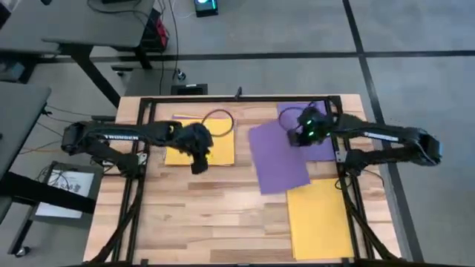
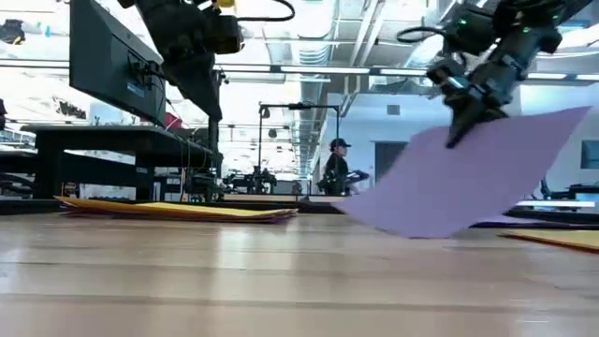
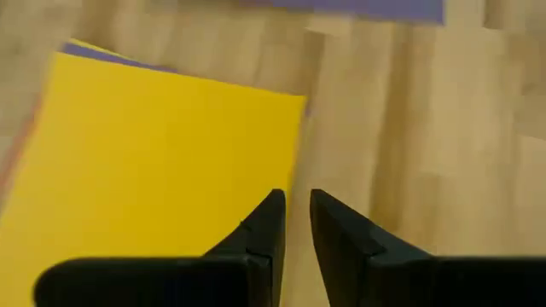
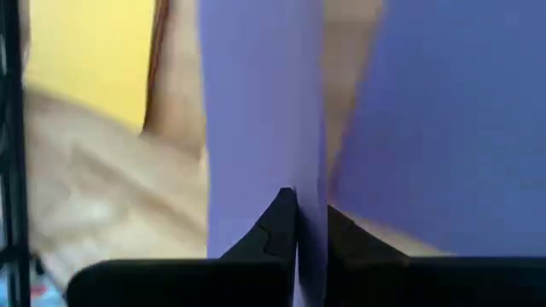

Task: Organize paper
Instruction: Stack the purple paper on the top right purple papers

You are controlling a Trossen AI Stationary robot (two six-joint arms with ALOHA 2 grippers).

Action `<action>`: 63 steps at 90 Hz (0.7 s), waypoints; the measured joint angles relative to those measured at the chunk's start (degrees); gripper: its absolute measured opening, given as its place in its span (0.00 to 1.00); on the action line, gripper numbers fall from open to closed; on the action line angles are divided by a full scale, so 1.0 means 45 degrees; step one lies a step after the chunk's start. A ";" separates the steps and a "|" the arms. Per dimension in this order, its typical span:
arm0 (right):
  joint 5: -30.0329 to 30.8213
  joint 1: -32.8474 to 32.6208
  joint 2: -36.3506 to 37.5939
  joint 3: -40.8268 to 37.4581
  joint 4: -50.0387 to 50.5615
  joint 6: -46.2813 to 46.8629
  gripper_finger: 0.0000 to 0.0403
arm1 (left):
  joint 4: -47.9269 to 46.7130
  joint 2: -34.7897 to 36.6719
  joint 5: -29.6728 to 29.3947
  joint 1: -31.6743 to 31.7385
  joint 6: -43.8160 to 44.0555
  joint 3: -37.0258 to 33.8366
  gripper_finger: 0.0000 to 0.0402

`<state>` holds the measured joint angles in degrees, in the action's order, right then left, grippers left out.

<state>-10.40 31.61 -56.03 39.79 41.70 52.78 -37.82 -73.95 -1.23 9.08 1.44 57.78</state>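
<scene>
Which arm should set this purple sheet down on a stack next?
Right, probably. The right gripper is already shut on the purple sheet, which hangs clear of the table. The left gripper hovers empty over the yellow sheet.

The left arm [image 1: 122, 137] carries pale lettering too small to read.

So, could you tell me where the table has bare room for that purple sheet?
Bare wood spans the near-left table, bordered by the left yellow stack and the near-right yellow sheet. The far right is crowded, under the held purple sheet.

Matt purple paper [image 1: 278, 159] — pale, smooth-grained wooden tabletop [image 1: 215, 215]
</scene>
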 joint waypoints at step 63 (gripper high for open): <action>0.2443 0.6365 -0.3094 0.0520 0.0916 -0.5376 0.00 | -0.0171 -0.0074 0.0037 0.1709 -0.3426 0.0010 0.10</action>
<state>0.59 60.25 -69.95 42.13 45.82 28.59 -38.59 -74.28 -1.07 16.78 -13.98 57.82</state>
